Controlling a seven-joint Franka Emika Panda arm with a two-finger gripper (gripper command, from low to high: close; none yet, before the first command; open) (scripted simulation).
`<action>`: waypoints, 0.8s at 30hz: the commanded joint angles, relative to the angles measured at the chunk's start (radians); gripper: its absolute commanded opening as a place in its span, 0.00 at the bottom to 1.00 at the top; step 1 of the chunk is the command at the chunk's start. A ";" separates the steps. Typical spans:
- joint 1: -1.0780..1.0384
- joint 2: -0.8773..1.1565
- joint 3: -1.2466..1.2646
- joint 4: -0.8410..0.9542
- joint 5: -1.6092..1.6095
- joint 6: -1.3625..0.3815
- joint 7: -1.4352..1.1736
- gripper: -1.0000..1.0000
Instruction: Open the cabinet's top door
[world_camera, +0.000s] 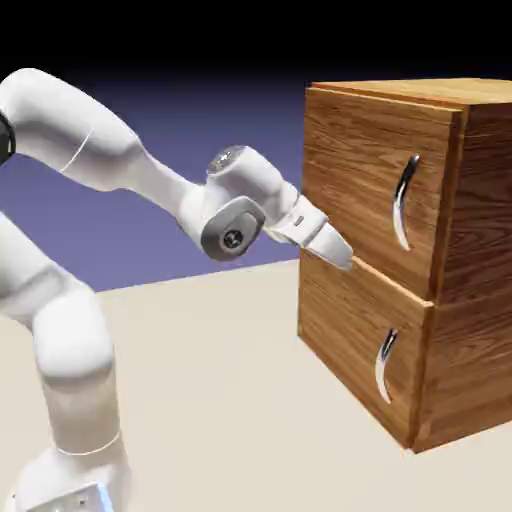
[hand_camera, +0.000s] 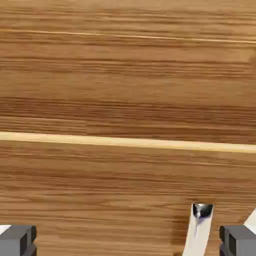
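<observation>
2 doors make up the front of the cabinet (world_camera: 440, 270), a boxy brown wood-grain piece standing on the pale table (world_camera: 220, 400) at the right of the exterior view. the top door (world_camera: 365, 180) has a long curved silver handle (world_camera: 403, 203) set upright near its right edge, and the lower door (world_camera: 355, 345) carries a shorter silver handle (world_camera: 384, 365) in about the same spot. both doors look flush with the cabinet's front, with a thin seam between them. the white arm (world_camera: 110, 160) rises from the lower left, bends high and reaches rightward and a little downward, so that the gripper (world_camera: 340, 255) sits right at the cabinet's front, near its left edge, about level with the seam between the 2 doors; whether it actually touches the wood i cannot tell. in the hand view the frame is filled with wood grain, a pale horizontal seam (hand_camera: 128, 142) running across the middle. the 2 grey fingertips (hand_camera: 17, 240) show at the bottom corners, spread wide apart with nothing gripped between them. just inside the right fingertip, the end of a silver handle (hand_camera: 201, 212) pokes up from the bottom edge, apart from the finger beside it.
</observation>
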 joint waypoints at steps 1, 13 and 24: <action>0.013 -0.006 -0.015 0.005 -0.044 -0.003 0.032 1.00; 0.172 -0.083 -0.199 0.067 -0.565 -0.042 0.421 1.00; 0.318 -0.153 -0.368 0.123 -1.044 -0.078 0.777 1.00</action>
